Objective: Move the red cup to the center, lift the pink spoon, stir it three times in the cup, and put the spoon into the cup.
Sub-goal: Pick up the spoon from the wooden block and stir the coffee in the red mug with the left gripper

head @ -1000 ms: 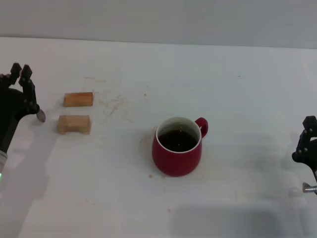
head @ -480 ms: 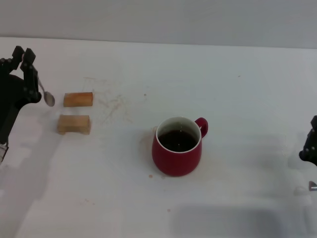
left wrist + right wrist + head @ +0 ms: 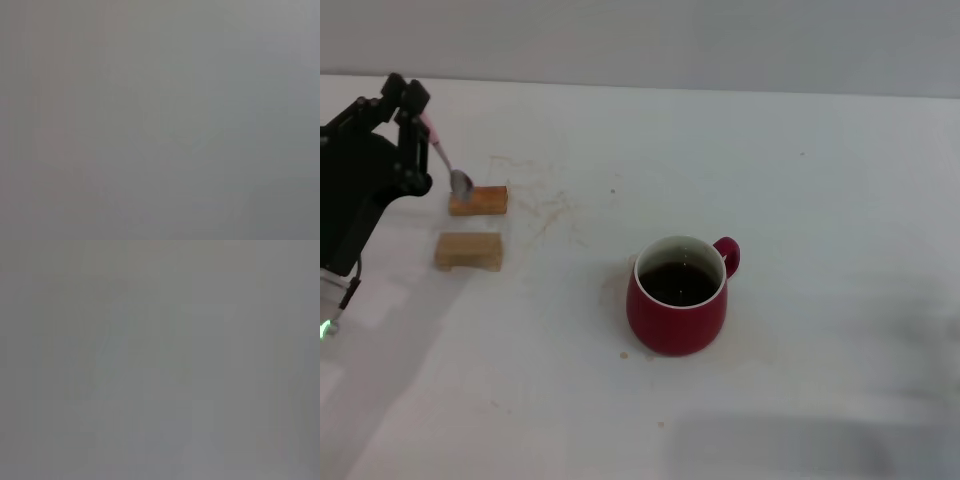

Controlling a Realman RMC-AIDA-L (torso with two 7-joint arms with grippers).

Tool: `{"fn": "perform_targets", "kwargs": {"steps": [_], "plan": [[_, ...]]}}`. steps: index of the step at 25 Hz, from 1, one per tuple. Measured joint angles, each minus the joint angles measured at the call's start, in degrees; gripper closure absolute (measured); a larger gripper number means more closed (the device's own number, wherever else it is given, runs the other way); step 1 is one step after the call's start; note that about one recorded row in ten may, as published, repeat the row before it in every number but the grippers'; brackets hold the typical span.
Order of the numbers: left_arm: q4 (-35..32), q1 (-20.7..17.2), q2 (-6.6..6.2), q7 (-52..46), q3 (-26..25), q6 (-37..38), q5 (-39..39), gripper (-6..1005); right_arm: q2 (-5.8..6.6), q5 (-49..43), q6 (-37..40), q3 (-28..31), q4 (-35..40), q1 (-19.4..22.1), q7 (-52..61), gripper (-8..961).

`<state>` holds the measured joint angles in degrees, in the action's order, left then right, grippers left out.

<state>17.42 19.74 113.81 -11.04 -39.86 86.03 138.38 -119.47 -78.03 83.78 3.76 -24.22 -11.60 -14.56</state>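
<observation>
On the white table we see the red cup near the middle. Far left, our left gripper clamps the pink spoon above two wooden blocks; our right gripper is out of view.

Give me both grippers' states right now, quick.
Left gripper: closed on the pink spoon, held in the air above the far wooden block.
Right gripper: not in view.
</observation>
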Motion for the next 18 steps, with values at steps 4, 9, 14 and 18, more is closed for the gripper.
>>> {"fn": "perform_targets", "kwargs": {"steps": [4, 9, 14, 18], "plan": [[0.3, 0.6, -0.29, -1.4, -0.3, 0.6, 2.4, 866, 0.08, 4.7, 0.1, 0.1, 0.4, 0.1, 0.2, 953], [0.3, 1.3, -0.55, -4.3, -0.3, 1.7, 3.3, 866, -0.03, 7.0, -0.3, 0.1, 1.6, 0.3, 0.1, 953], [0.3, 2.1, -0.67, -5.4, -0.5, 3.4, 6.4, 866, -0.03, 11.6, -0.4, 0.4, 1.7, 0.3, 0.1, 953], [0.4, 2.3, -1.05, -7.2, -0.2, 4.9, 7.5, 867, -0.01, 15.7, -0.5, 0.8, 1.7, 0.2, 0.2, 953]]}}
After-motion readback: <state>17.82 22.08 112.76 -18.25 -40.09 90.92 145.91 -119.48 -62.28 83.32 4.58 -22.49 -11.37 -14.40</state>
